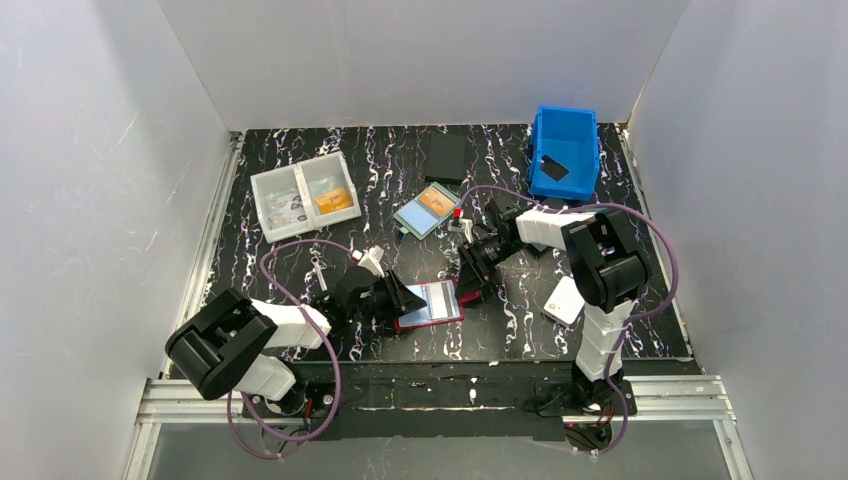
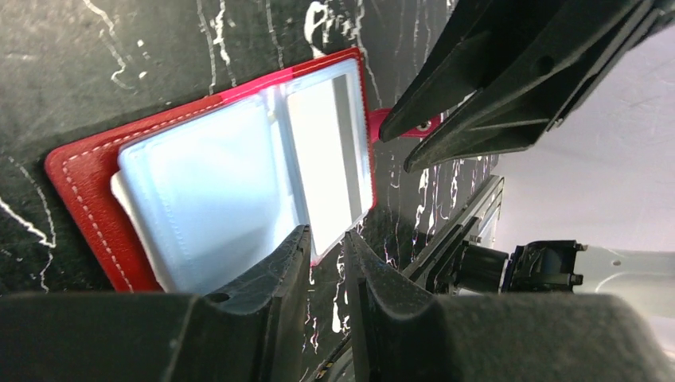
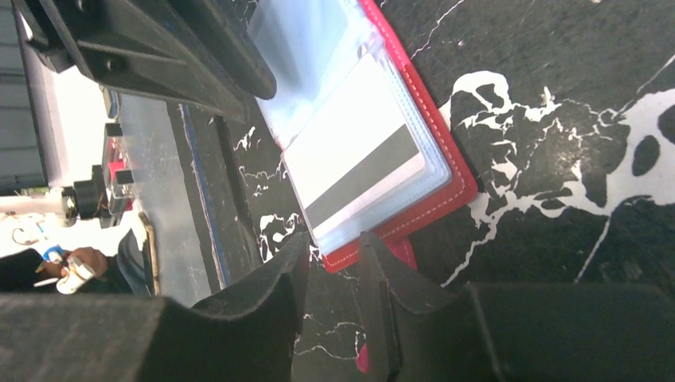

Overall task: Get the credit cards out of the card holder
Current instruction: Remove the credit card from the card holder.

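Note:
The card holder (image 1: 430, 305) lies spread open on the black marbled table, red leather outside and light-blue clear sleeves inside. It also shows in the left wrist view (image 2: 79, 191) and the right wrist view (image 3: 446, 179). A pale credit card with a grey stripe (image 3: 358, 159) sits in the sleeve on the tab side, and shows bright in the left wrist view (image 2: 326, 151). My left gripper (image 1: 408, 300) (image 2: 328, 237) is at the holder's left edge, jaws a narrow gap apart, one finger over a sleeve. My right gripper (image 1: 468, 285) (image 3: 336, 239) is at the tab corner, slightly open, one finger on the snap tab (image 2: 430, 125).
A teal-framed case with an orange card (image 1: 427, 209) lies behind the holder. A clear two-part box (image 1: 305, 195) stands at the back left, a blue bin (image 1: 565, 150) at the back right, a black flat thing (image 1: 446, 157) at the back. A white flat piece (image 1: 565, 300) lies by the right arm.

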Motion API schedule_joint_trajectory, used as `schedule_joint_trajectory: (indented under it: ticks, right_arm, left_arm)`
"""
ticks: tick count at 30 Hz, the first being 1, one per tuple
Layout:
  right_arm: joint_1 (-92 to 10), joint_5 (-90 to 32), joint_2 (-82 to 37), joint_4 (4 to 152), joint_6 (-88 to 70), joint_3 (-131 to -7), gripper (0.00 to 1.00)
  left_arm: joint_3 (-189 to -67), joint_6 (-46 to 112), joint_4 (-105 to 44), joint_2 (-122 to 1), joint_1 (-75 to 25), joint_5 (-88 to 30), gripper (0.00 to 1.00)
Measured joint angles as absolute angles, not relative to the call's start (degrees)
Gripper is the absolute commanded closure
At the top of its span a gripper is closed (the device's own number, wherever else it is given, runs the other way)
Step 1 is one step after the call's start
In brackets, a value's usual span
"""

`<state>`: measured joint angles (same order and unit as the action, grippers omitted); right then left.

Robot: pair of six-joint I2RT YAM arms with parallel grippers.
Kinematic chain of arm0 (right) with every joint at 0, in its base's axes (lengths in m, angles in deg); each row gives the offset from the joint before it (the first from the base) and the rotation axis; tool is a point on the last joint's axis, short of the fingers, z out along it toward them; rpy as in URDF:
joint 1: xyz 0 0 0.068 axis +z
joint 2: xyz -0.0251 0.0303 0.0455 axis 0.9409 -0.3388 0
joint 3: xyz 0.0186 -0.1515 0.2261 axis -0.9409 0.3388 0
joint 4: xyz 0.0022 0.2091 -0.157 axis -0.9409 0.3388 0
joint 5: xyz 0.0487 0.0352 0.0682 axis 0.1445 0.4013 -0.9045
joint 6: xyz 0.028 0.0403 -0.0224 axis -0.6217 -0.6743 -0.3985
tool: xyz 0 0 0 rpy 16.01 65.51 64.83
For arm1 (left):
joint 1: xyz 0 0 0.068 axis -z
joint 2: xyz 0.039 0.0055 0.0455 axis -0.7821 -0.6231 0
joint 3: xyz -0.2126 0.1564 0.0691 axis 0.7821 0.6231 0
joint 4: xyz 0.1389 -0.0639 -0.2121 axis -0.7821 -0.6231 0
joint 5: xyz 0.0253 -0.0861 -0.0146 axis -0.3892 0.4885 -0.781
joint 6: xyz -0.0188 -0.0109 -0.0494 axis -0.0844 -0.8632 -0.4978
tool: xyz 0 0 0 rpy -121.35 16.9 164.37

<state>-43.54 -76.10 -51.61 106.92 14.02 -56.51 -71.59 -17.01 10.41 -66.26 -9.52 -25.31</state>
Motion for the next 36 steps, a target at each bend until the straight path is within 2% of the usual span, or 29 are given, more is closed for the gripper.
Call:
schedule_joint_trajectory:
  ticks: [6,18,21,28,36]
  right_arm:
    - [-44.9,-78.6,-51.9,111.6,19.7,-57.6,0.61]
    - [-44.7,-85.9,-54.8,118.1,26.4,-59.7,0.6]
    - [-44.7,-86.5,-54.9,119.0,27.0,-60.3,0.6]
    - [-44.7,-87.1,-56.1,120.2,27.9,-61.5,0.58]
    - [-44.7,-87.5,-56.7,120.8,27.7,-61.5,0.55]
  left_arm:
    - [-72.1,-13.4,10.4,-65.4,-9.9,-23.9,0.78]
    - [-74.6,-14.2,11.8,-71.1,-14.0,-21.2,0.56]
    - [-74.6,-14.8,12.2,-70.0,-15.8,-21.3,0.54]
    - [-74.7,-15.7,13.9,-68.7,-17.6,-21.0,0.56]
    - [-76.0,-17.7,18.6,-72.5,-17.6,-17.6,0.75]
